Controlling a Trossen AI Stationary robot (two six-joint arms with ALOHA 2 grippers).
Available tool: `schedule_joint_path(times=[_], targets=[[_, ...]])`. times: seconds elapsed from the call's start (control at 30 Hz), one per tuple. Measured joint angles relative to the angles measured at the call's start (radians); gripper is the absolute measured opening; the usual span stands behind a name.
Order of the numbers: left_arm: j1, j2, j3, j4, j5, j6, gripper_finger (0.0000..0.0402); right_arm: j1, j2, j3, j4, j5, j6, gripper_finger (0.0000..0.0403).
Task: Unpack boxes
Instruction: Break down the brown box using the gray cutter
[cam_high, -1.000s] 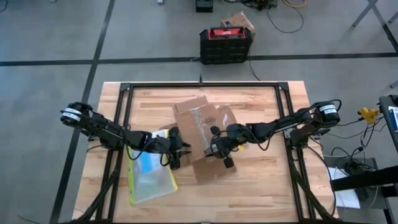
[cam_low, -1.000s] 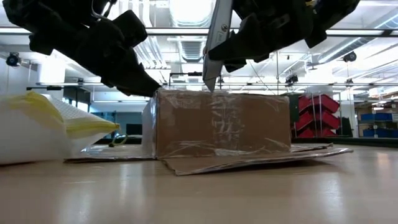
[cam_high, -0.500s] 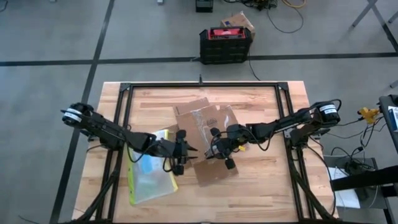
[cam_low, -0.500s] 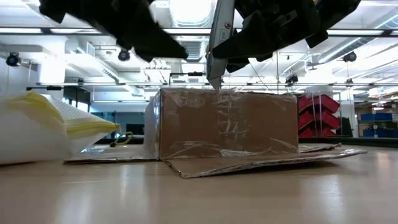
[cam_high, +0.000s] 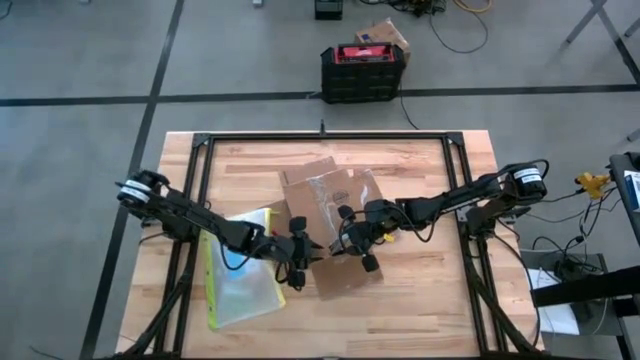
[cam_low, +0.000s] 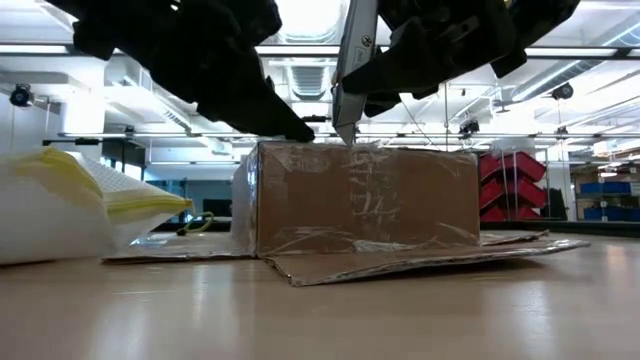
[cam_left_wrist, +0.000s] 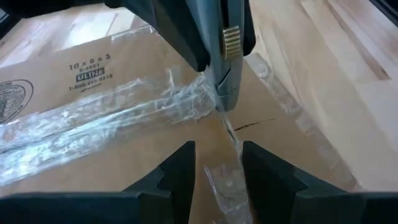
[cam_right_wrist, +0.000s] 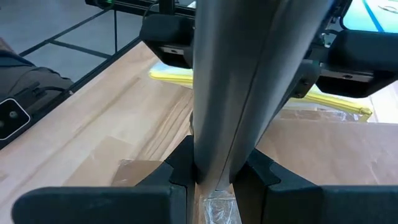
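The brown cardboard box (cam_high: 325, 195) stands mid-table with its flaps spread on the wood and clear tape along its top (cam_left_wrist: 93, 106). My right gripper (cam_high: 346, 236) is shut on a grey utility knife (cam_low: 352, 60), whose blade tip (cam_left_wrist: 225, 111) meets the taped seam. My left gripper (cam_left_wrist: 217, 158) stands open over the box's top near its left end (cam_low: 300, 130), one finger on either side of a tape strip. Whether it touches the box I cannot tell. My right gripper pinches the knife's grey handle (cam_right_wrist: 217, 155) between its two fingers. The fingers come from the table's right side, slanting down. The knife points steeply down out of the hold, and its blade tip (cam_low: 346, 138) rests on the box's taped top.
A clear pouch with a yellow-green edge (cam_high: 240, 280) lies on the table left of the box. A loose box flap (cam_high: 342, 278) lies toward the near edge. A black-and-red case (cam_high: 362, 68) sits on the floor beyond the table's far edge.
My left gripper has gone toward the table's right edge, from over the pouch to over the box's top beside the knife, rising a little. The box has shifted a little toward the table's right edge; the knife has stayed put.
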Motion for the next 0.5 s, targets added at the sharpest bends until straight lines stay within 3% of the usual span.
schedule_joint_path(times=[0.5], targets=[[0.002, 0.0, -0.058, 0.009, -0.016, -0.054, 0.0119, -0.007, -0.028, 0.002, -0.071, -0.042, -0.015, 0.0056]])
